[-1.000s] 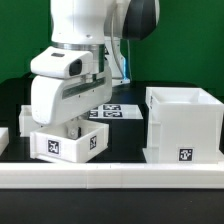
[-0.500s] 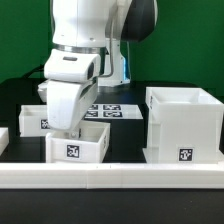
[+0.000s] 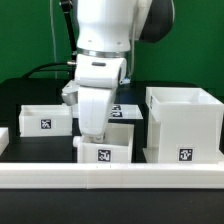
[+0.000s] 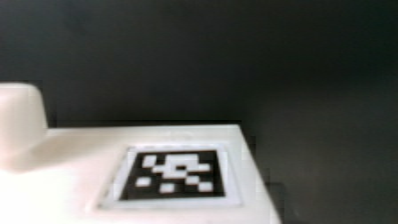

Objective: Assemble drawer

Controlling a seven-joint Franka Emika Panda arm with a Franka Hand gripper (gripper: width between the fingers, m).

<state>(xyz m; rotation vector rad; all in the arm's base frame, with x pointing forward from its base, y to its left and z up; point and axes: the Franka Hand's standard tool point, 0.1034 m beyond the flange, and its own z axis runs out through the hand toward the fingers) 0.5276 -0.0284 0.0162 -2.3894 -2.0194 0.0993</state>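
We count one robot arm [image 3: 105,40]. We count one large cube casing [image 3: 183,120] and two small trays, the near tray [image 3: 120,148] and the far tray [image 3: 40,112]. On these parts we count four square tags: the two casing tags [image 3: 186,155], the near tray tag [image 3: 103,154] and the far tray tag [image 3: 44,125]. We count one marker board [image 3: 128,110] and one long border wall [image 3: 110,178]. In the wrist view we count one tag [image 4: 175,172].

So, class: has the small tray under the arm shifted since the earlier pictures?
Yes. The small tray has slid toward the exterior view's right, closer to the cube casing, which stayed put.
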